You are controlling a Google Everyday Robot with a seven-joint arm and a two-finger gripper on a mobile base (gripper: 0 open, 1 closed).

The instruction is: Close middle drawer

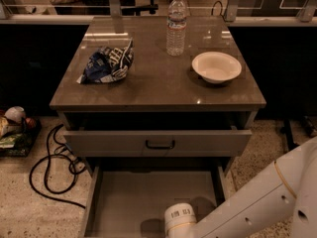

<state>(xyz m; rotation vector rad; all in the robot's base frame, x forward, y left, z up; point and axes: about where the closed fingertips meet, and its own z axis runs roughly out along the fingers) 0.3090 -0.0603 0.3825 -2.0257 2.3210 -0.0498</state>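
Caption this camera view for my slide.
Robot arm over the open middle drawer, gripper out of view below frame.

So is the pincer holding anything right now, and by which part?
Cannot tell: the pincer is out of view. Only the white arm shows, reaching over the open grey-beige middle drawer.

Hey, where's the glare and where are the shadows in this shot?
Camera view: glare streaks the tabletop beside the water bottle; the open middle drawer sits in dim shadow, darkest beside the arm's white wrist; the tool is out of view, past that wrist at the bottom edge.
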